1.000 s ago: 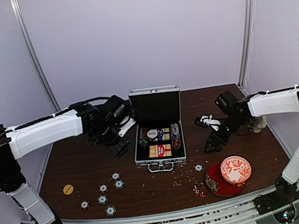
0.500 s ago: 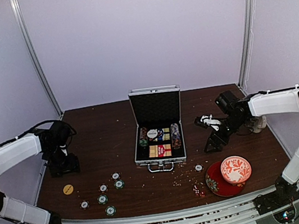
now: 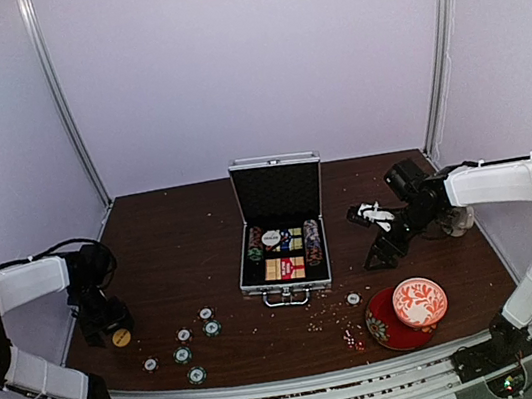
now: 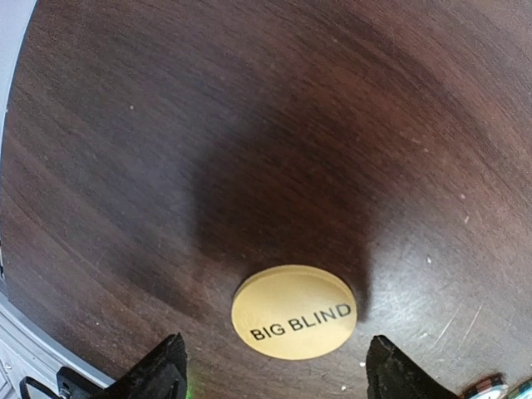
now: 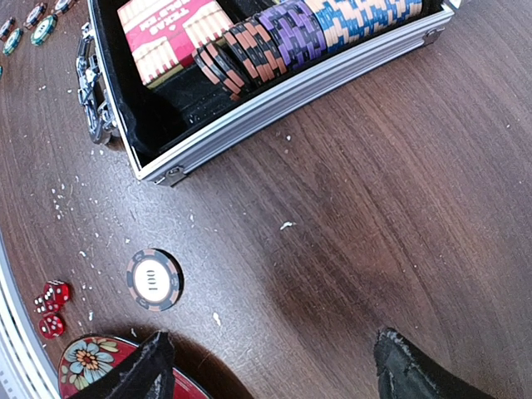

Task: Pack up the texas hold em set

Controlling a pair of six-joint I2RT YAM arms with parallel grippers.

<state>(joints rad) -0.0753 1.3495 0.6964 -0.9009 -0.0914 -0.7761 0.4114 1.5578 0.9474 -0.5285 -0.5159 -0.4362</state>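
Left wrist view is showing my left pincer [image 4: 278,370] standing wide open, its two dark fingertips well apart and clamping nothing. A tan disc [image 4: 293,312] printed BIG BLIND is lying flat on the brown table [image 4: 249,125] just ahead of the gap, and as far as I can tell it is touching neither fingertip. To the right of that pincer, green-and-white chips [image 3: 182,354] are lying scattered on the wood. Further right, the silver briefcase [image 3: 278,192] is standing open with its lid upright, and rows of chips [image 5: 283,37] and the red card box [image 5: 170,29] are sitting inside. My right pincer [image 5: 278,366] is hovering off the case's right side, also spread wide and holding nothing. A single dark chip [image 5: 155,279] and red dice [image 5: 51,299] are lying near it on the table.
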